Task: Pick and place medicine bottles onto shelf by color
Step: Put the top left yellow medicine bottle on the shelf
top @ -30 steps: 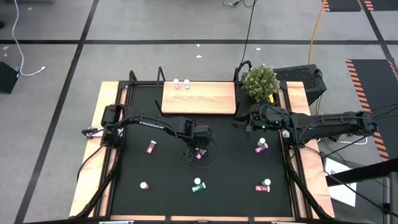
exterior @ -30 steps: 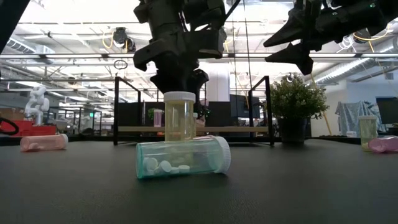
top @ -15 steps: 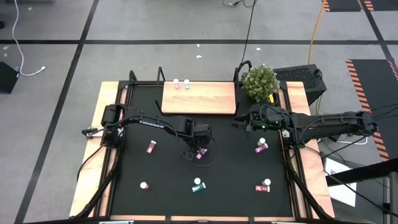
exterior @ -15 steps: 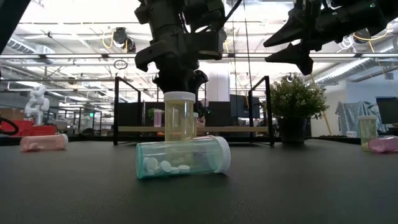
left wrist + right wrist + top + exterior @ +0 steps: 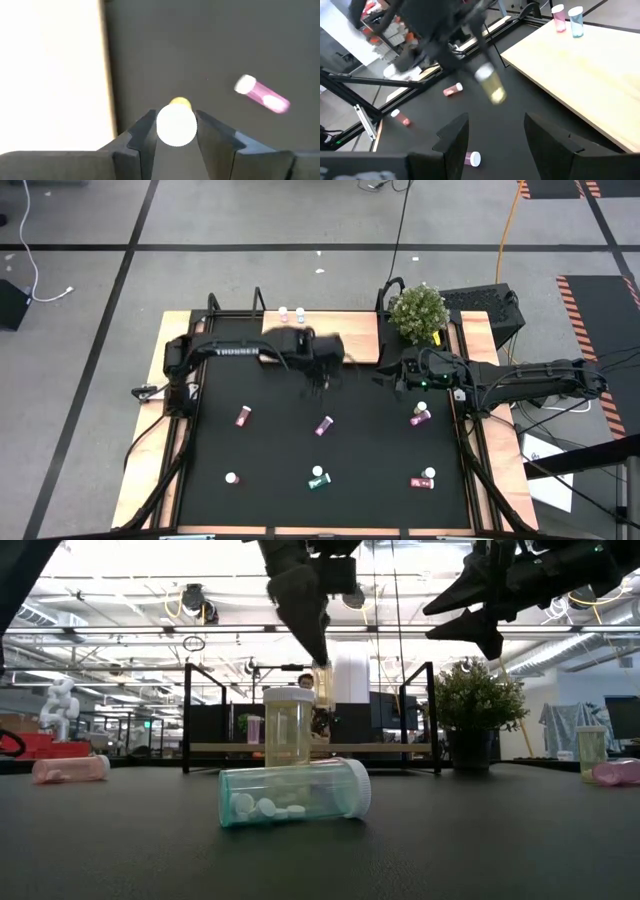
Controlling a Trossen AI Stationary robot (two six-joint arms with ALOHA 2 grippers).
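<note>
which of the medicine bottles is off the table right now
The yellow bottle, clamped in the left gripper beside the shelf; every other bottle rests on the table or shelf.

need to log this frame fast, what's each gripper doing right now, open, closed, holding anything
Left gripper: closed on a yellow bottle, carried above the table beside the shelf.
Right gripper: open, holding nothing, hovering near the shelf's right end.

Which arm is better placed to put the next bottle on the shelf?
The left. Its gripper is shut on a yellow bottle and hangs beside the shelf. The right gripper is open and empty near the plant.
</note>
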